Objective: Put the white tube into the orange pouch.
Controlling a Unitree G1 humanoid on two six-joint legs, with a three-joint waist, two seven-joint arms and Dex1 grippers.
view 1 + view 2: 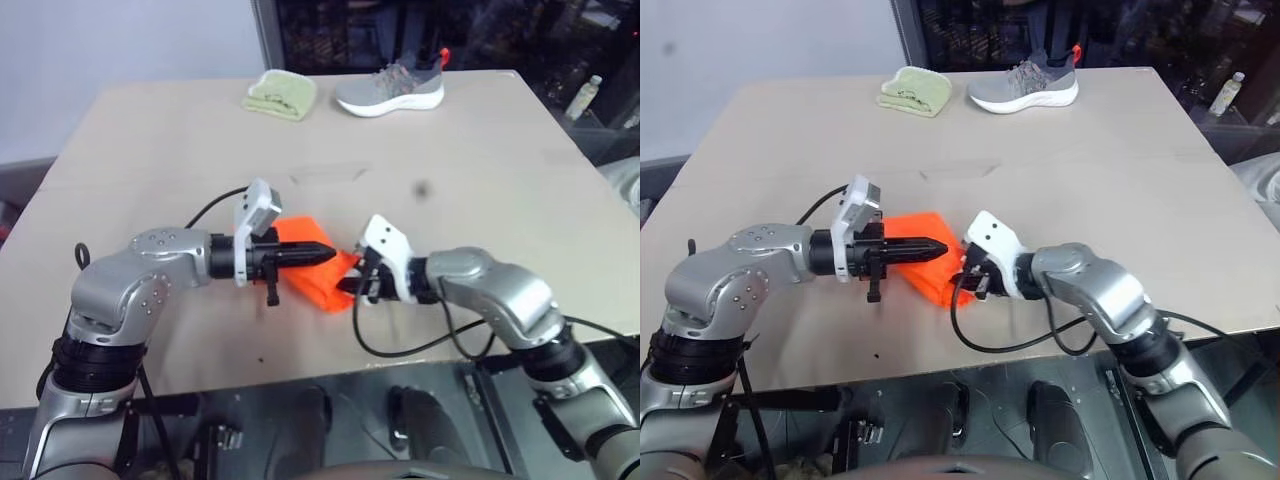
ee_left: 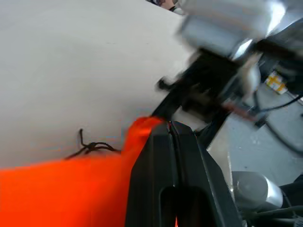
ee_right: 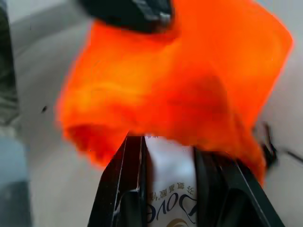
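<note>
White tube [image 3: 171, 184] tip inside orange pouch [image 3: 189, 80].

The orange pouch [image 1: 310, 262], crumpled and lifted near the counter's six o'clock edge, covers the far end of the white tube [image 3: 171, 189].

Even, soft overhead light, dim dark background, motion blur in both wrist views

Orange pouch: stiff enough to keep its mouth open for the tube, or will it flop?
Likely floppy: the orange pouch drapes in soft folds where the left gripper, shut on its fabric, lifts it. Its mouth probably sags shut if released. It seems light, so the white tube, held in the right gripper, may shove it along the table.
</note>
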